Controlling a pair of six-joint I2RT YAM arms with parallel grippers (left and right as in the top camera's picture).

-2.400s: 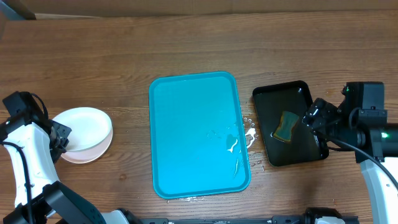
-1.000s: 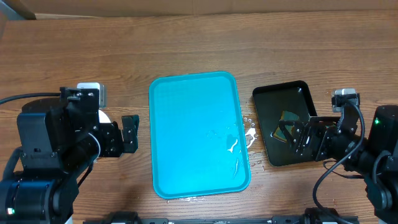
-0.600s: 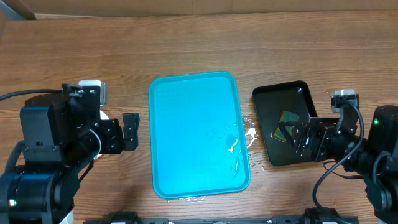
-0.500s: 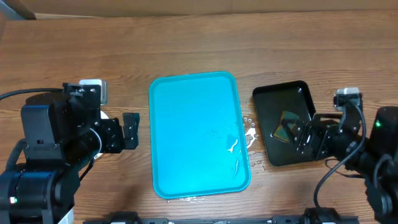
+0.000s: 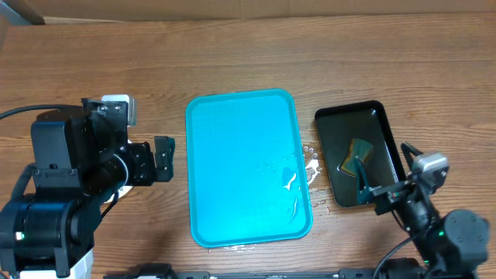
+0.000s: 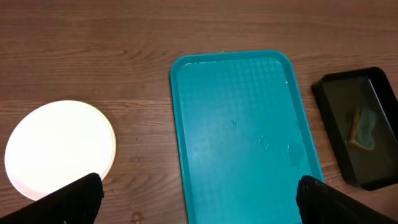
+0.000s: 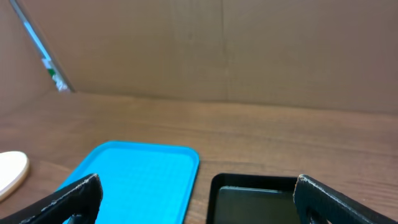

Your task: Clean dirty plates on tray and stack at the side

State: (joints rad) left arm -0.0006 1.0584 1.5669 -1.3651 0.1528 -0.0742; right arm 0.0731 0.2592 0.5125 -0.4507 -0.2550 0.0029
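"Overhead view first: is anything on the tray [image 5: 240, 163]?"

"Nothing but a wet film and some water drops [image 5: 310, 167] at its right edge. The plates [image 6: 59, 149] sit stacked on the table [image 5: 232, 54] to the left of it, clear of its rim. The top one looks white with no smears, though how many lie beneath cannot be counted."

"So the job reads as finished?"

"It seems so — cleaning and stacking both look done, with nothing more to fetch."

"And the black tray [image 5: 341, 128]?"

"It sits just right of the turquoise one and holds only the sponge [image 5: 358, 155], lying near its middle."

"What of the left gripper [image 6: 199, 190] and right gripper [image 7: 198, 186]?"

"Each is spread wide — holding nothing."
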